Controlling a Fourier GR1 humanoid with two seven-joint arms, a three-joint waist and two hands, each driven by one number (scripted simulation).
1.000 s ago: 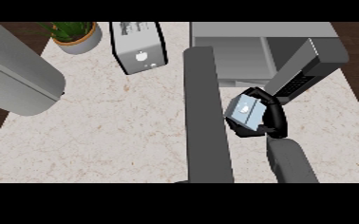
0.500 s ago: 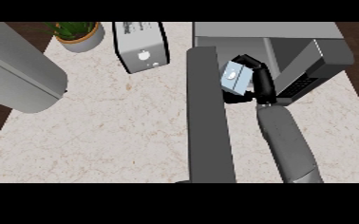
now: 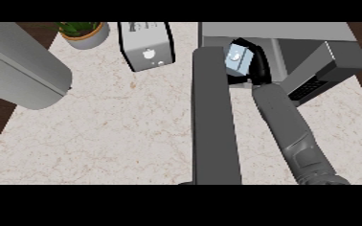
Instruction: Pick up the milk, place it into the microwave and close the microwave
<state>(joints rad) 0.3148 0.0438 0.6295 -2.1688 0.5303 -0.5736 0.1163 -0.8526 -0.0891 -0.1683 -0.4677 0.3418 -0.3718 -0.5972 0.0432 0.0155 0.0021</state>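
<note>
Left arm: it is out of view.
Plant: a potted plant point(image 3: 83, 32) at the worktop's point(image 3: 127, 129) far left.
Toaster: a toaster point(image 3: 147, 45) just right of it.
Door: the microwave door point(image 3: 212, 119) stands open, edge-on.
Milk: the milk point(image 3: 237, 59) is at the microwave point(image 3: 283, 31) opening.
Right hand: my right hand point(image 3: 256, 62) is curled round the milk.

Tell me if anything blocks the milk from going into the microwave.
Nothing visible does. The right hand holds the milk right at the microwave opening, and the open door stands to the side of it, not across its way.
</note>
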